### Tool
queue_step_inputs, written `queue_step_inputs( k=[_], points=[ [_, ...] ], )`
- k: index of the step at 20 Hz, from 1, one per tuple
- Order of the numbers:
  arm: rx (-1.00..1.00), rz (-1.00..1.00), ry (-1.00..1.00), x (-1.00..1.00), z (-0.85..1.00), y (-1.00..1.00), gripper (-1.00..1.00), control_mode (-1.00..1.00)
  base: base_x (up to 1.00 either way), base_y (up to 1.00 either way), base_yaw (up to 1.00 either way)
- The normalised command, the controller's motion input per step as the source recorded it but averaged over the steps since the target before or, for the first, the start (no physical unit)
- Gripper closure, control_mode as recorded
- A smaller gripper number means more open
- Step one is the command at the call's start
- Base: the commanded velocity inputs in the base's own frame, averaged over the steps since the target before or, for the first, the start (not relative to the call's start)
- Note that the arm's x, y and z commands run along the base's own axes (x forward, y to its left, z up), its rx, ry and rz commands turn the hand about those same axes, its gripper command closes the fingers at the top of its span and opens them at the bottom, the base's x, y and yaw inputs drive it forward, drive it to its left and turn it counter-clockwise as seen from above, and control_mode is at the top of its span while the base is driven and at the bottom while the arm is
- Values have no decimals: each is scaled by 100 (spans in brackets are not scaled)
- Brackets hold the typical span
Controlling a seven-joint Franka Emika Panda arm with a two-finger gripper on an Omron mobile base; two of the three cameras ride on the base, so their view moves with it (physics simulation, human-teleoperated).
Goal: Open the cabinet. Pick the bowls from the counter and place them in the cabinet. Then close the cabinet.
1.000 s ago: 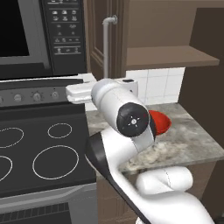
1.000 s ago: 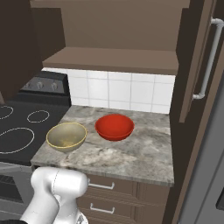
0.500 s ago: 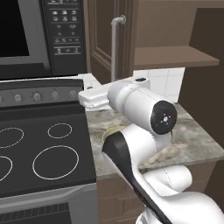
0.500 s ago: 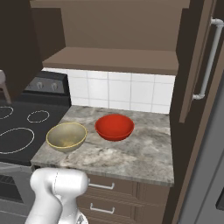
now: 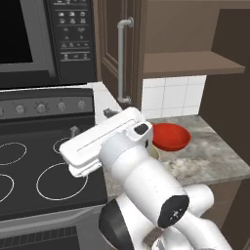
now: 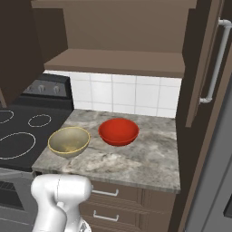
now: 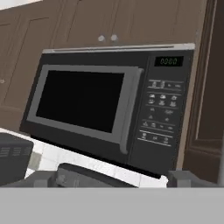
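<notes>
Cabinet is open: both doors of the brown wooden wall cabinet (image 6: 113, 61) stand swung out, wooden shelf bare. Both bowls sit on the speckled grey-beige stone desk (image 6: 136, 163): the beige-tan round bowl with yellowish rim (image 6: 69, 141) at approx 9 o'clock of the glossy red round bowl (image 6: 118, 131), near but apart. So the step in hand, as I judge it, is the first pick.

To do it well: swing the hand off the stove side and down over the desk. The tan bowl sits nearer the front edge, prob. the easier first reach. Come from above and pinch one wall of the rim (one finger inside, one outside) rather than spanning the whole bowl. Lift straight, clear the red bowl, then go up and in over the shelf edge w/o clipping the door w/ the long silver bar handle (image 5: 121, 58).

The white two-finger end effector (image 5: 90, 132) hangs over the black glass stovetop (image 5: 29, 171), at about 9 o'clock of the red bowl in the left base view. Fingers are spread wide apart, nothing between them, touching nothing. Hand cam looks at the black microwave (image 7: 109, 105), i.e. aimed away from the bowls.
</notes>
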Motion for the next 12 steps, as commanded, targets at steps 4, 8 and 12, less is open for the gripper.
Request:
queue_step_inputs(
  k=[4,8,12],
  points=[
    [0,0,-44,-100,0,32,-100,-100,0,0,0],
    [8,0,-9,-42,1,-49,-100,-100,0,0,0],
    [7,1,0,1,0,-79,-100,-100,0,0,0]
  ],
)
